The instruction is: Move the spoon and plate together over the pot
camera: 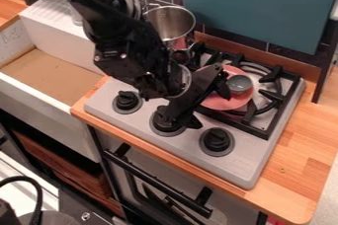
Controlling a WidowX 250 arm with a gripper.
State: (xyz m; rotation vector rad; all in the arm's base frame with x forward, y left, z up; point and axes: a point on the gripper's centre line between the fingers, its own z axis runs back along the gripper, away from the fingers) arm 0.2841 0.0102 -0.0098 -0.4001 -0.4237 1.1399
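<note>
At the near edge, a black cable (31,182) curved at the lower left, and a black oven handle (155,179) ran below the front of the wooden bench (295,189). Above it, the grey stove (247,169) carried three black knobs (216,141) in a row along its front. The tool (210,105) hung over the stove, past the knobs, its fingers apart: one was above the plate's near left side, the other close to the middle knob (166,124). The pink plate (221,103) rested on the black grate (277,113) at the right, with a small grey round object (239,84) on it. A curved metal rim (188,77) showed beside the arm, mostly hidden. To the left was a white drawer (49,108) with a brown bottom (49,78). Farther back, the steel pot (175,22) stood upright, its lower part partly covered by the arm. Farthest off, a teal panel (261,9) rose behind the stove.
</note>
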